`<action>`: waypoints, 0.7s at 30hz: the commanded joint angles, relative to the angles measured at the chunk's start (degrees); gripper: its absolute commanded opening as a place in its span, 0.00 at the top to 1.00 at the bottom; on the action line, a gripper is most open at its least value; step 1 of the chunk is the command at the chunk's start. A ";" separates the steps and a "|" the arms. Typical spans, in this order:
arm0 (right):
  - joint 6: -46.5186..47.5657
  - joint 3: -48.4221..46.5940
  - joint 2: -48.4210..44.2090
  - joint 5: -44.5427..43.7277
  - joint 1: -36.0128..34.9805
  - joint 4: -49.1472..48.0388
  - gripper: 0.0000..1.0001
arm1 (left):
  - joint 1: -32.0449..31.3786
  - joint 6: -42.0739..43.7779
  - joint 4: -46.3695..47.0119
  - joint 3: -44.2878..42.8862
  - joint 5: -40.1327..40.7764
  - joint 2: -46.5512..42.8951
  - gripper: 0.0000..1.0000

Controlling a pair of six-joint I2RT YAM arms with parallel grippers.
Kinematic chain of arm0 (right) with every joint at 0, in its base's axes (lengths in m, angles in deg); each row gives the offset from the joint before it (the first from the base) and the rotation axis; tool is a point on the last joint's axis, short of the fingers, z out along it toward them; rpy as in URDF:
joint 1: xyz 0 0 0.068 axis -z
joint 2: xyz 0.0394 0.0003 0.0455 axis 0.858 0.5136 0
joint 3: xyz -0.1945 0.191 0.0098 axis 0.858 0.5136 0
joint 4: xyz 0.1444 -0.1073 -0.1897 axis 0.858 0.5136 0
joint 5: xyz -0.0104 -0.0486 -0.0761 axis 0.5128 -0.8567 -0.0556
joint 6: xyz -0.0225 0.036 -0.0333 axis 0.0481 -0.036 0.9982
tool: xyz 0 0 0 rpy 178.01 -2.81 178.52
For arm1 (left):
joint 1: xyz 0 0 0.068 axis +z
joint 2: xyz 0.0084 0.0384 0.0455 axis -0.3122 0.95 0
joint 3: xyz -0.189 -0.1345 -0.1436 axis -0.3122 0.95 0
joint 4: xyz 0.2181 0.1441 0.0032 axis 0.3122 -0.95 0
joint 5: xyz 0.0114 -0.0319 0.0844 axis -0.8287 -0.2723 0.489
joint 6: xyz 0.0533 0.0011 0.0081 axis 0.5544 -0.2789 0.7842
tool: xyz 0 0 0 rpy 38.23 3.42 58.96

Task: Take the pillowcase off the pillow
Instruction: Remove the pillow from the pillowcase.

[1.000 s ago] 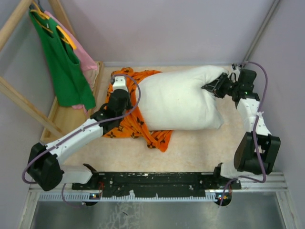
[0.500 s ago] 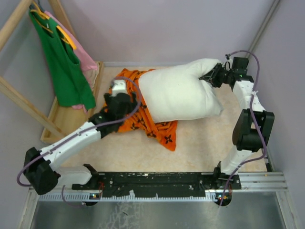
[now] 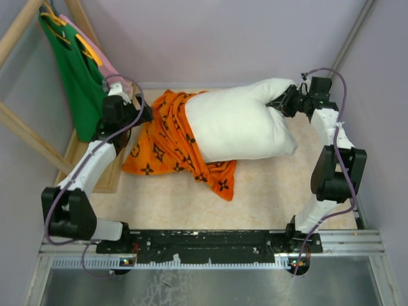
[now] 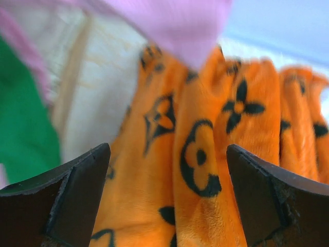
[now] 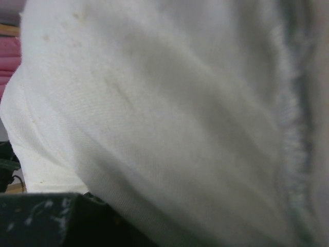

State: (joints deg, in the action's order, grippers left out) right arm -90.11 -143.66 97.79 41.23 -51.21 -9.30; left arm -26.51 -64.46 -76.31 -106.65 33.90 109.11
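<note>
- The big plump white stuffed pillow (image 3: 239, 127) lies with its long axis running left to right across the sandy tabletop (image 3: 274, 188). Its right end is tipped up towards the far corner.
- The right gripper (image 3: 285, 102) is at that raised right corner, its fingers drawn narrow and pinched into the white fabric. The right wrist view shows mostly pillow.
- The bright orange soft pillowcase (image 3: 167, 143), printed with black flowers and circles, is bunched against the pillow's left end. One fold trails along the pillow's near edge and lies partly under it.
- I cannot tell whether the pillow's left end sits inside the case mouth or only on top of it.
- The left gripper (image 3: 136, 109) hovers to the left of the pillow, beyond the case and beside the hanging green tank top (image 3: 80, 80). Its jaws are spread wide and hold nothing.
- In the left wrist view the orange folds lie straight ahead between the fingertips (image 4: 87, 175).
- The case lies between the left gripper and the pillow, so the left arm is much the nearer. Any further pull should probably go leftwards along the pillow's long axis, away from the right gripper's hold.
</note>
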 commanded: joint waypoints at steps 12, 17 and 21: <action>-6.16 4.55 -8.37 -3.20 2.42 -14.55 1.00 | 4.92 -6.85 11.29 17.13 -4.04 6.98 1.00; -20.16 13.83 -12.95 -2.84 11.50 -28.87 1.00 | 12.87 -13.03 15.28 26.37 -2.73 0.75 1.00; -19.09 15.02 -15.45 -6.22 12.83 -28.12 1.00 | 14.30 -13.86 14.47 31.00 5.20 -5.63 1.00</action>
State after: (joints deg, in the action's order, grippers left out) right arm -103.73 -127.03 87.82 48.81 -46.41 -23.48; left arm -18.42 -79.08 -54.00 -81.47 19.43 107.34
